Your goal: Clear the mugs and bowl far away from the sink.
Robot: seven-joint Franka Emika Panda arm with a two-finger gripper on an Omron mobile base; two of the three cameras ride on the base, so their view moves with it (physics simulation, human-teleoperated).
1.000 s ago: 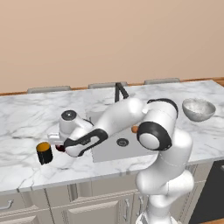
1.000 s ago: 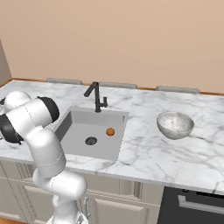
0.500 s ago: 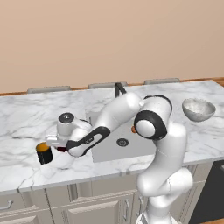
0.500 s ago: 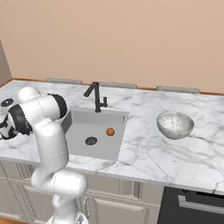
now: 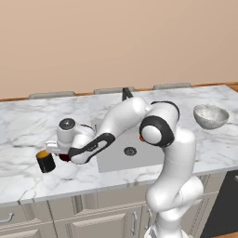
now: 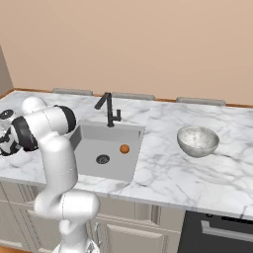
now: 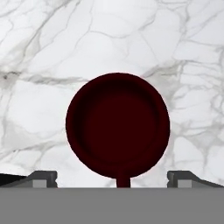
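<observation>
The dark red mug (image 7: 117, 124) stands upright on the marble counter, seen from straight above in the hand view, its handle toward the bottom edge. My gripper (image 7: 116, 179) is open above it, one fingertip (image 7: 43, 178) on each side, one finger pushing against the black mug and tipping it. In the left base view my hand (image 5: 69, 139) hangs over the dark red mug (image 5: 64, 158), which is mostly hidden beneath it. The black mug (image 5: 45, 161) with its orange inside stands just left of it. The marbled bowl (image 5: 210, 116) sits on the counter right of the sink (image 5: 135, 155), and the bowl (image 6: 197, 141) is upright.
A black tap (image 6: 109, 109) rises behind the sink (image 6: 89, 138), and a small orange ball (image 6: 124, 148) lies in the basin near the drain (image 6: 103, 159). The counter's front edge runs close to both mugs. My arm spans the basin's left part.
The arm has swung further left and the hand has settled over the dark red mug. The jaws stayed open. The black mug has been nudged and tilted; the dark red mug, bowl and ball have not moved.
</observation>
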